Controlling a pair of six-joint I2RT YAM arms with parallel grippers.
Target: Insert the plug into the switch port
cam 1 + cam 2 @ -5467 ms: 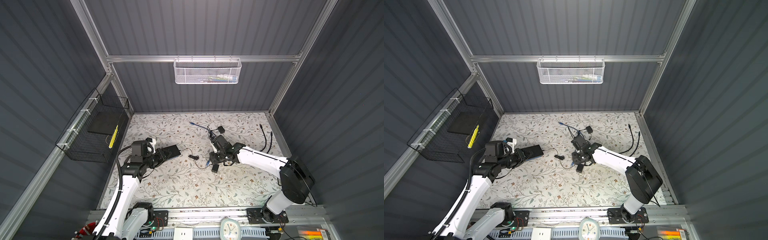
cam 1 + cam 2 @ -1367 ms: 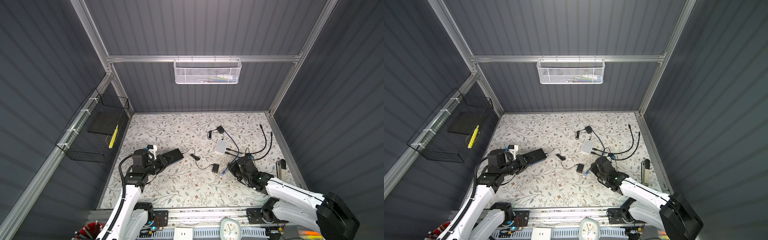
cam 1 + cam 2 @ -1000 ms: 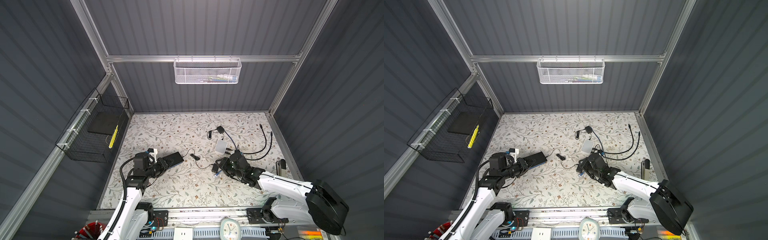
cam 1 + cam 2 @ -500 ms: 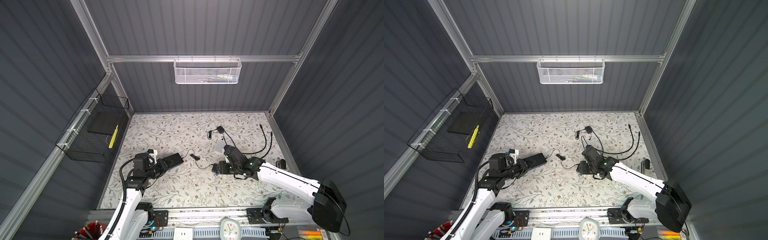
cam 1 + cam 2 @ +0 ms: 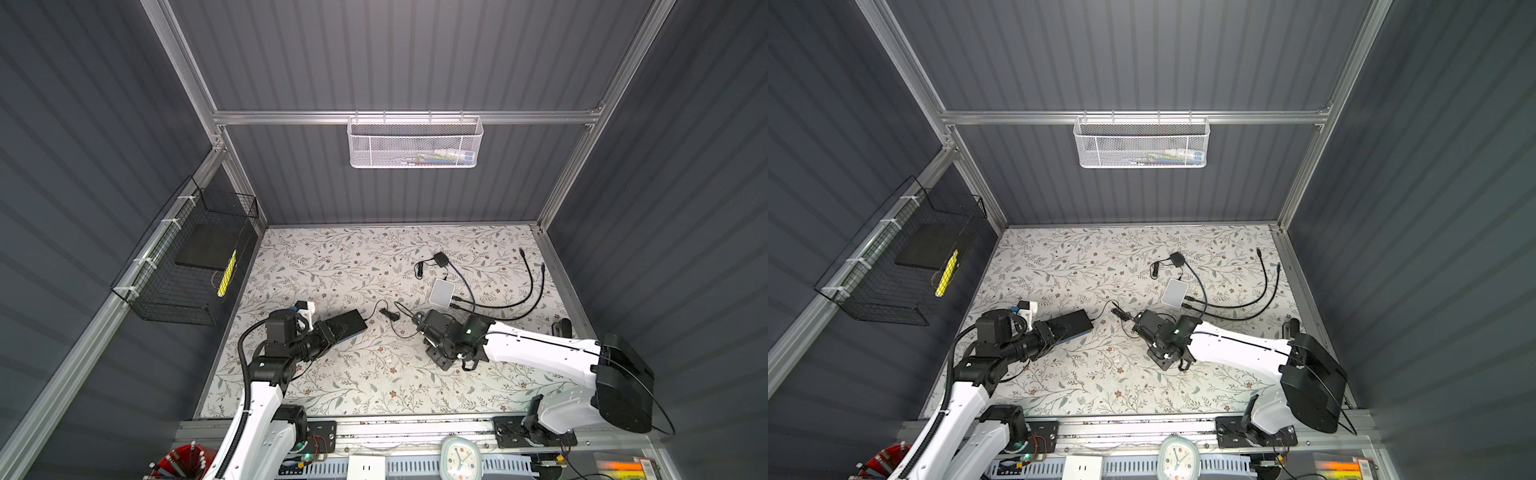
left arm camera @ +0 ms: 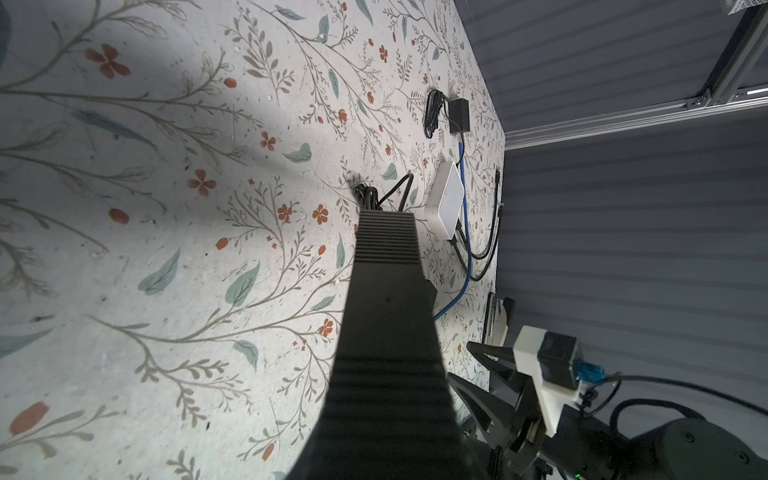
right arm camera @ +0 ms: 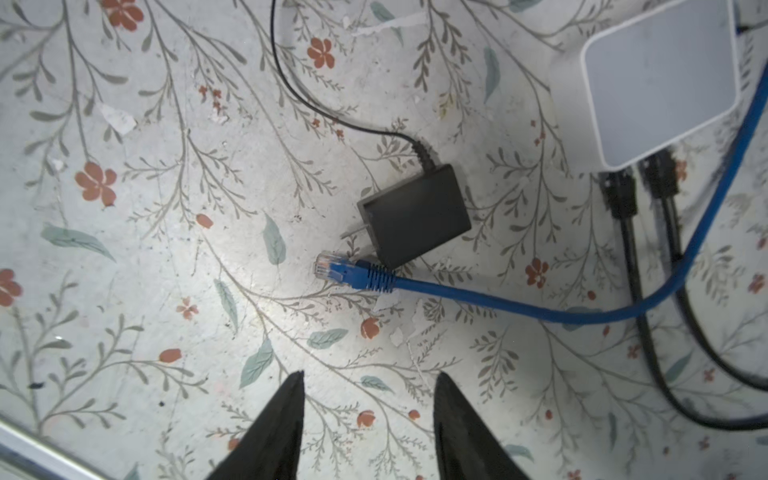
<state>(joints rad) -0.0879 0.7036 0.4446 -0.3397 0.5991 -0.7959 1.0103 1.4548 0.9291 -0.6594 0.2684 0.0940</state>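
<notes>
The switch [image 5: 345, 324], a long black ribbed box, lies left of centre in both top views [image 5: 1074, 323]. My left gripper [image 5: 329, 332] is shut on its near end. In the left wrist view the switch [image 6: 386, 307] runs away from the camera and hides the jaws. The plug [image 7: 331, 269], a clear-tipped blue connector on a blue cable [image 7: 540, 309], lies on the floral table against a black power adapter [image 7: 415, 216]. My right gripper [image 7: 369, 376] hangs open just short of the plug, with nothing between its fingers. The right arm [image 5: 457, 336] hides the plug in both top views.
A white box [image 5: 441, 292] with two black cables [image 5: 532, 286] plugged in lies behind the right gripper. A small black adapter [image 5: 440, 259] sits farther back. A thin black cord [image 5: 390, 318] runs from the switch toward the power adapter [image 5: 442, 362]. A wire basket [image 5: 187, 270] hangs on the left wall.
My right arm has shifted a short way toward the table's front edge and now hangs over the adapter and plug, jaws still open. The left arm has sunk a little with the switch.
</notes>
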